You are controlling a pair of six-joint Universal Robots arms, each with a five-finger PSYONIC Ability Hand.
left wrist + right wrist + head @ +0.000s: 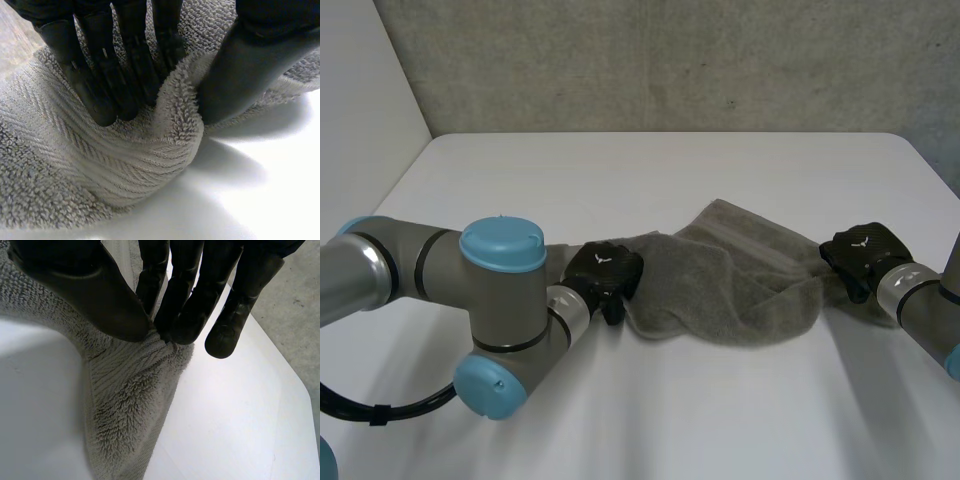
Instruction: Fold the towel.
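- Lower left of the head view, nearest the camera: the left arm (500, 300) reaches toward the centre and ends in the left hand (605, 270), at the left end of the towel (730, 285).
- The left hand is closed in a pinch. Its wrist view shows its fingers (115, 75) pressing a rolled ridge of the towel's border against the thumb (240, 80).
- Centre of the head view: the towel lies bunched and creased on the white table (650, 180), slack between the two hands rather than spread flat.
- Centre right: the right hand (865, 255) has the towel's right end. Its wrist view shows thumb and fingertips (185, 325) nipping only the very edge of the cloth, with one finger off it.
- Risk, as I judge it: that right-hand bite is shallow, so a pull or lift may tug the edge free and drop that end.
- The left pinch takes a thick roll and may hold more than one layer, which would make the fold crooked.
- With the middle slack, carrying the ends over may drag wrinkles into the fold.
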